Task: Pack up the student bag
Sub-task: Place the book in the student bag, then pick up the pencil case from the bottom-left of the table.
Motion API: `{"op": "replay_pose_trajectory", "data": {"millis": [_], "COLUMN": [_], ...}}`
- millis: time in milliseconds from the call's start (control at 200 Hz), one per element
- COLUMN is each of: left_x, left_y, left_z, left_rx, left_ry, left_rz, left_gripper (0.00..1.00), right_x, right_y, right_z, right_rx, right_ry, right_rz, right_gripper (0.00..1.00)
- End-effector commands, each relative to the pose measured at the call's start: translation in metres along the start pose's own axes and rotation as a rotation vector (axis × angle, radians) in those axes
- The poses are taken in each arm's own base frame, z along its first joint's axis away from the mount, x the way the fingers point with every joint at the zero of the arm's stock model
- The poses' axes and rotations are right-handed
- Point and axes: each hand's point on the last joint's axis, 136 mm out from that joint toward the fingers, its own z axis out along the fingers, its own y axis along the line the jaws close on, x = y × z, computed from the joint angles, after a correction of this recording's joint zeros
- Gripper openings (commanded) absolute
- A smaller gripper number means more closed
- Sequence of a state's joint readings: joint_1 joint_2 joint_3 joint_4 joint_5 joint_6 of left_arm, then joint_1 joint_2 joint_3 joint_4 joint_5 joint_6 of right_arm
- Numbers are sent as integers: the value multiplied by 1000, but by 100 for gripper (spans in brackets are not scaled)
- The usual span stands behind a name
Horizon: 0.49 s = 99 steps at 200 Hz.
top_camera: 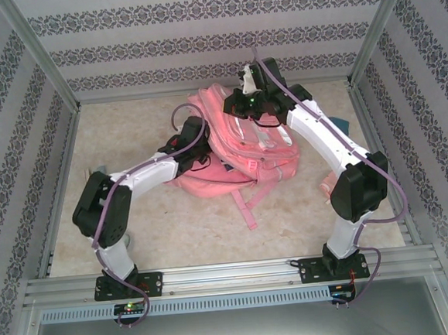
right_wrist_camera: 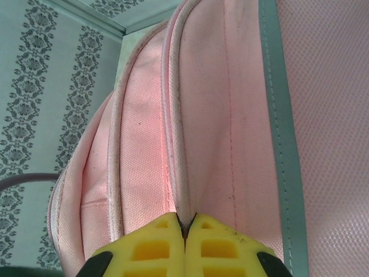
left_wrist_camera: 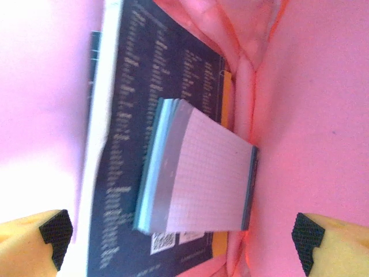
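Student bag (top_camera: 238, 147) sits mid-table toward the far edge. Right gripper (right_wrist_camera: 185, 231) is pinched on its fabric rim (holding the mouth up?); left gripper (left_wrist_camera: 180, 234) gapes wide, empty, over a notepad (left_wrist_camera: 202, 173) on a dark book (left_wrist_camera: 144, 75) inside. I'd back out straight, no snagging.

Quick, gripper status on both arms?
Left gripper: open, holding nothing; a notepad lies ahead of it inside the student bag.
Right gripper: closed, apparently pinching a seam of the student bag.
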<state>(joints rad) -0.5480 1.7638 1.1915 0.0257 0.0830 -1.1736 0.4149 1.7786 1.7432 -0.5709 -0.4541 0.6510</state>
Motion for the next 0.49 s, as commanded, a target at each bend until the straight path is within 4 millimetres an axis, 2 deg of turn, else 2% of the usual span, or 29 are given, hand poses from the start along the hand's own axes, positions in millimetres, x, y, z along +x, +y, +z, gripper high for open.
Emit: {"op": "replay_pose_trajectory", "data": {"millis": [0, 235, 490], "left_x": [-6, -20, -36], "left_y": [33, 57, 72], "left_z": [-28, -73, -120], "left_rx": [-131, -173, -255], "left_ry": [-16, -52, -90], "left_rz": [42, 40, 112], "left_gripper": [100, 100, 100], "right_x": [-21, -3, 32], "right_y": [23, -5, -41], "right_z": [-20, -2, 31], "right_rx": [-71, 2, 123], "right_ry": [-105, -60, 24], "right_rz": [-88, -101, -150], "right_gripper": [0, 0, 0]}}
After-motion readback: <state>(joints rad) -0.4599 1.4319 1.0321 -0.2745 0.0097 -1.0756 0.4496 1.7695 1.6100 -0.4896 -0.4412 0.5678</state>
